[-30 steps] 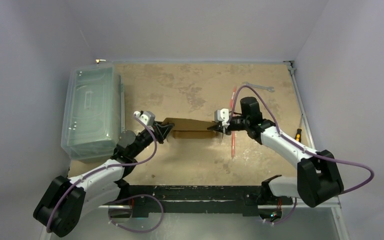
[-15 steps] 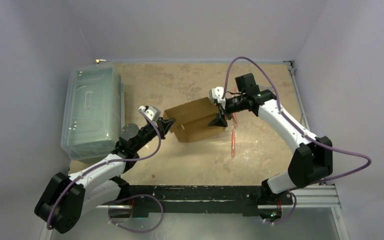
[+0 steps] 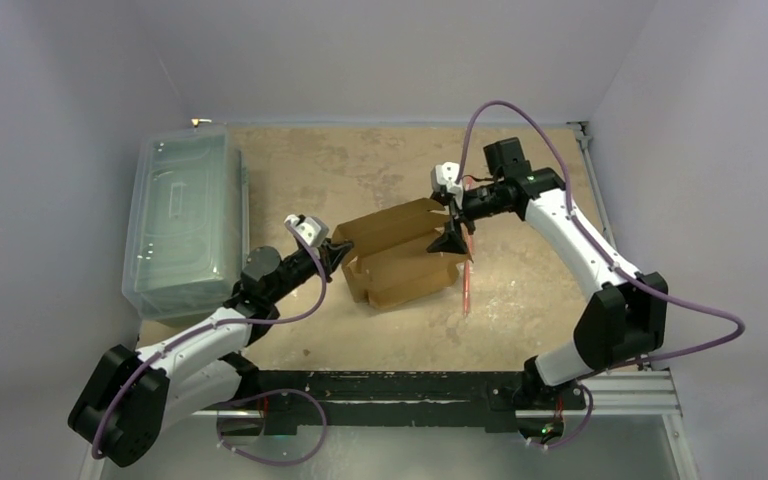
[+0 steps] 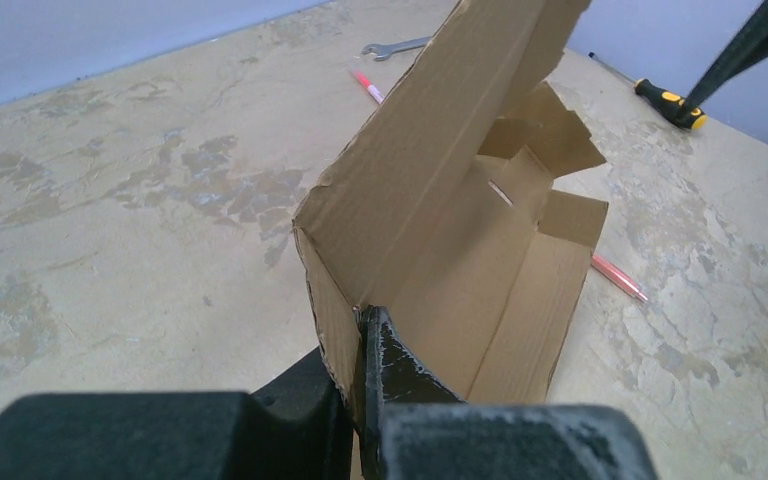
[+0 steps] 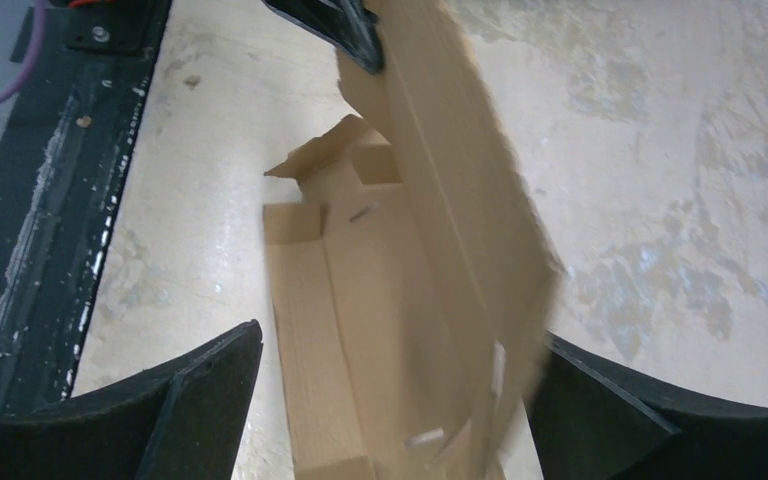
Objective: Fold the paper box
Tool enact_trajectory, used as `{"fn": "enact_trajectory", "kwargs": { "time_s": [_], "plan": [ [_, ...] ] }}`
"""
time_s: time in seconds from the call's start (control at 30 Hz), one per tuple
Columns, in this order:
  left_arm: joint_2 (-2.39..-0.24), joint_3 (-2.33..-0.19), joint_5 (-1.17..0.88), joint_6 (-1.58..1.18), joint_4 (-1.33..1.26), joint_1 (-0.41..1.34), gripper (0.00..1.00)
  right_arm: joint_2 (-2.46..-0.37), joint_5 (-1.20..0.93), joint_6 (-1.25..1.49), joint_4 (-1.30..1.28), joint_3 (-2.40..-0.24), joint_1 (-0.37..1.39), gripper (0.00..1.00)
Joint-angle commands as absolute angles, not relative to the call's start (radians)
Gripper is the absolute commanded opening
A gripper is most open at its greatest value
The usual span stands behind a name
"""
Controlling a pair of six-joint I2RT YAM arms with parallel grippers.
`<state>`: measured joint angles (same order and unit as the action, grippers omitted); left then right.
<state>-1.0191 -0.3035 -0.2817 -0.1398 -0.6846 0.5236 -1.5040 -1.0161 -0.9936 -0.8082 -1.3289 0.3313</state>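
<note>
The paper box (image 3: 400, 255) is brown corrugated cardboard, half unfolded at mid-table, with one long panel raised and its tray side tilted, held off the table. My left gripper (image 3: 335, 255) is shut on the box's left end wall; in the left wrist view its fingers (image 4: 360, 340) pinch that cardboard edge, and the box (image 4: 460, 230) stretches away from them. My right gripper (image 3: 452, 238) hovers at the box's right end, open. In the right wrist view its jaws (image 5: 400, 335) stand wide on either side of the blurred box (image 5: 440, 200).
A large clear plastic bin (image 3: 182, 225) stands at the left edge. A red pen (image 3: 467, 285) lies right of the box. A wrench (image 3: 520, 175) lies at the back right, and a yellow-handled screwdriver (image 4: 668, 102) near the right edge.
My right gripper let go of the box's right end and opened wide, rising toward the back. My left gripper closed on the left end. The box has swung up and spread open.
</note>
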Motion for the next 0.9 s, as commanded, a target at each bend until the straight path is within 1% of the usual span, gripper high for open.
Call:
{"fn": "enact_trajectory", "kwargs": {
  "time_s": [0.0,0.13,0.3,0.37,0.5,0.6,0.7,0.77,0.87],
  "plan": [
    [-0.995,-0.33,-0.319,-0.11,-0.715,0.529,0.0,-1.45,-1.024,-1.052,-0.871,-1.366,0.281,0.99],
    [-1.014,-0.38,-0.339,-0.087,-0.681,0.535,0.0,-1.453,-0.986,-1.041,-0.906,-1.432,0.291,0.99],
    [-1.034,-0.442,-0.335,-0.048,-0.611,0.547,0.0,-1.573,-0.917,-1.038,-1.055,-1.659,0.363,0.98],
    [-1.035,-0.465,-0.329,-0.034,-0.583,0.553,0.0,-1.622,-0.862,-1.04,-1.124,-1.726,0.413,0.95],
    [-1.046,-0.508,-0.32,-0.009,-0.531,0.559,0.0,-1.676,-0.776,-0.986,-1.16,-1.795,0.487,0.84],
    [-1.055,-0.535,-0.312,-0.005,-0.499,0.563,0.0,-1.699,-0.731,-0.957,-1.175,-1.82,0.505,0.73],
    [-1.067,-0.559,-0.31,0.027,-0.475,0.567,0.0,-1.714,-0.671,-0.936,-1.178,-1.825,0.521,0.59],
    [-1.074,-0.574,-0.309,0.03,-0.46,0.569,0.0,-1.724,-0.643,-0.924,-1.178,-1.826,0.531,0.46],
    [-1.077,-0.589,-0.308,0.029,-0.449,0.57,0.0,-1.731,-0.629,-0.911,-1.166,-1.833,0.538,0.22]
  ]
}}
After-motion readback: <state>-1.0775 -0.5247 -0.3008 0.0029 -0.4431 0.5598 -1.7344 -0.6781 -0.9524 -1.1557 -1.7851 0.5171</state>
